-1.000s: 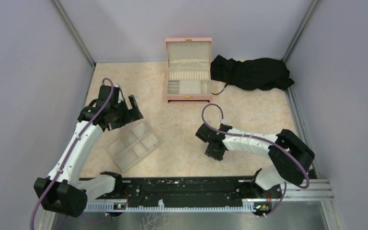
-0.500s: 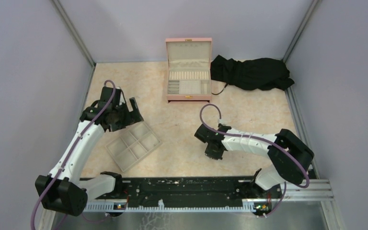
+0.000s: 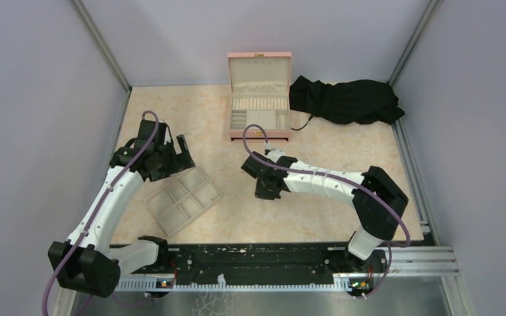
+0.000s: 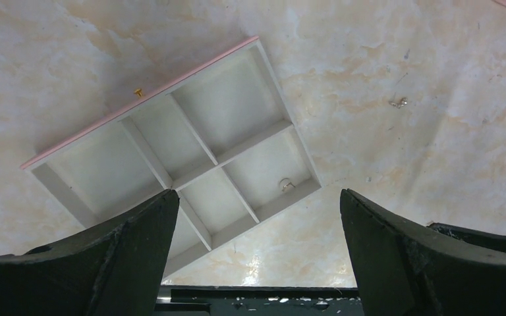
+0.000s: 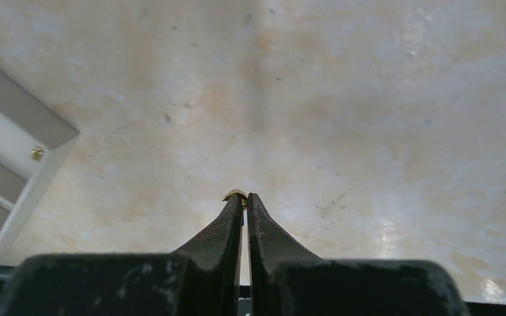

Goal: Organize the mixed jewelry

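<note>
My right gripper (image 3: 265, 191) hangs low over the table, right of the beige six-compartment tray (image 3: 159, 218). It is shut on a tiny gold piece of jewelry (image 5: 236, 195) that pokes out at the tips (image 5: 245, 197). The left gripper (image 3: 171, 161) is open above the tray's far corner, with nothing between its fingers (image 4: 258, 197). The left wrist view shows a pale piece (image 4: 287, 185) in one compartment of the tray (image 4: 230, 153), a gold piece (image 4: 138, 93) at its pink edge and a pale piece (image 4: 400, 102) on the table.
A pink box (image 3: 259, 99) with cream lining stands open at the back centre. A black cloth (image 3: 346, 101) lies to its right. The tray's corner (image 5: 13, 118) and a gold piece (image 5: 37, 153) show at the left of the right wrist view. Walls enclose three sides.
The right gripper has closed on the gold piece, and its arm has swung left and away from the near edge, toward the tray. The left arm has barely moved.
</note>
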Controlling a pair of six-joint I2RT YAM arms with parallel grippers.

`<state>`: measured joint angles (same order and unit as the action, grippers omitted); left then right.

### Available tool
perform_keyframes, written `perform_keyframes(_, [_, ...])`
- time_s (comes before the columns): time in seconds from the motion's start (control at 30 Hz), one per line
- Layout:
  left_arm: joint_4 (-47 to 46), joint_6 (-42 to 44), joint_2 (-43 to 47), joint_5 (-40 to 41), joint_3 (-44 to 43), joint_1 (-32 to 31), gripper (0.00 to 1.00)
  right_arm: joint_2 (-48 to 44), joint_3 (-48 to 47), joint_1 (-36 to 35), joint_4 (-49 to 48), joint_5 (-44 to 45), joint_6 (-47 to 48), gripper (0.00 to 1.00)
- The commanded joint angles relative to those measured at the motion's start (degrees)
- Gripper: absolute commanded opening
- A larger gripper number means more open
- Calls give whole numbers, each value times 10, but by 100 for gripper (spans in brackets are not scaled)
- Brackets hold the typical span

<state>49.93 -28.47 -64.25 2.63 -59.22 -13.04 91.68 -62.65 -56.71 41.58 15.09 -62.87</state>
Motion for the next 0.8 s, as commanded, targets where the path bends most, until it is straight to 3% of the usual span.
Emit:
perform_keyframes(0.0, [22,-7,20,40,-18,0,98,52,-86,-13,-27,-15,66,3])
perform_keyframes(0.3, [54,-19,19,79,-41,16,98,177,-253,-41,-48,-62,114,3])
perform_keyframes(0.57, [66,-25,27,46,-15,90,98,266,-345,-54,-80,-105,135,4])
perform_keyframes(0.77, [64,-15,43,37,4,122,98,294,-410,-54,-62,-109,169,29])
